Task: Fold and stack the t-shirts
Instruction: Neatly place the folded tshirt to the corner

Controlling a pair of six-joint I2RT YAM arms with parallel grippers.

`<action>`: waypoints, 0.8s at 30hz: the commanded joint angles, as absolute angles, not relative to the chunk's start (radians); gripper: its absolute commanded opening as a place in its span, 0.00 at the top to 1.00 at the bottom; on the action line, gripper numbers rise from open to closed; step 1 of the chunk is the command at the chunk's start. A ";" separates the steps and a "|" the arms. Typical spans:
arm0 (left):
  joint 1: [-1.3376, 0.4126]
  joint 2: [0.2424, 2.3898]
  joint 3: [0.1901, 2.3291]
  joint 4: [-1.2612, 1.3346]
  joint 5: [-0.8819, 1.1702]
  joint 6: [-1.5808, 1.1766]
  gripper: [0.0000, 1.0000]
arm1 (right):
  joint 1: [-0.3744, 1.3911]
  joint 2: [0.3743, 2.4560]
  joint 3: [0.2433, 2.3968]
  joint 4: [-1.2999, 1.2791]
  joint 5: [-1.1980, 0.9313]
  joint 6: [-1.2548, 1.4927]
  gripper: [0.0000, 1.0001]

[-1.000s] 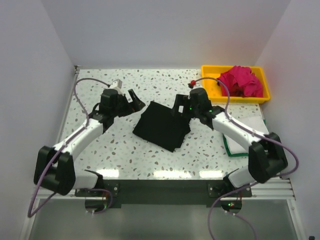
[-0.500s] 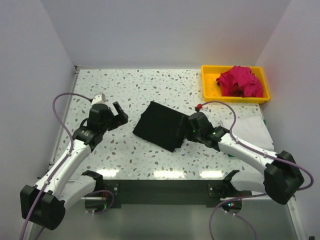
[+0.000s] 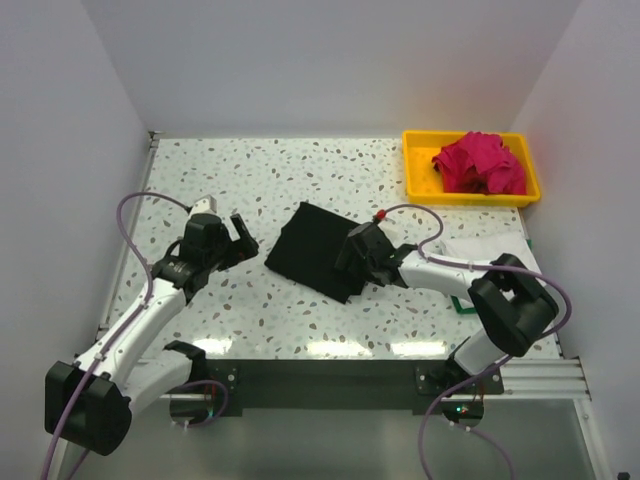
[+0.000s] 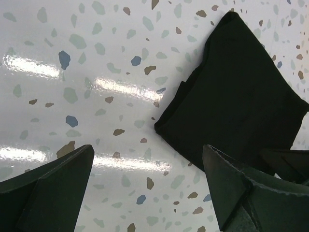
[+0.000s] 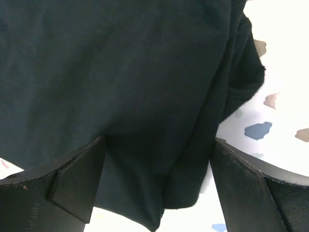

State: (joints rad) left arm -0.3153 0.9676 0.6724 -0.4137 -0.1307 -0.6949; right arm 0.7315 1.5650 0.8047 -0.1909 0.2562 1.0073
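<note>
Looking down from the overhead camera, I see the black t-shirt [image 3: 315, 250] folded into a rough square, lying flat and askew on the speckled table [image 3: 280, 170]. My right gripper [image 3: 352, 258] sits low at that shirt's near right corner. On its wrist camera the two fingers [image 5: 72, 179] stand wide apart with the shirt's folded edge between them, released and not pinching the cloth. My left gripper [image 3: 240, 235] hangs just left of the black shirt, apart from it, its claw spread wide with nothing in it. Beyond the black shirt and well to its right, the magenta t-shirt [image 3: 482, 163] lies crumpled in the yellow tray [image 3: 418, 185]. Directly right of the black shirt lies the white t-shirt [image 3: 500, 255], partly hidden by my right arm, with the edge of the green t-shirt [image 3: 462, 303] showing beneath it.
</note>
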 commanded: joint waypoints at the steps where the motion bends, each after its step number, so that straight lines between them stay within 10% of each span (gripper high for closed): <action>1: -0.311 0.983 0.667 -0.361 -0.107 -0.681 0.00 | 0.736 1.588 0.813 -0.149 0.281 1.069 0.11; 13: -0.310 1.005 0.661 -0.347 -0.104 -0.678 0.00 | 0.738 1.776 0.903 -0.210 0.324 1.082 0.31; 19: -0.305 1.000 0.666 -0.362 -0.146 -0.672 0.00 | 0.738 1.770 0.896 -0.232 0.388 0.976 0.82; 24: -0.302 1.009 0.667 -0.370 -0.166 -0.664 0.00 | 0.735 1.691 0.920 -0.258 0.426 0.717 1.00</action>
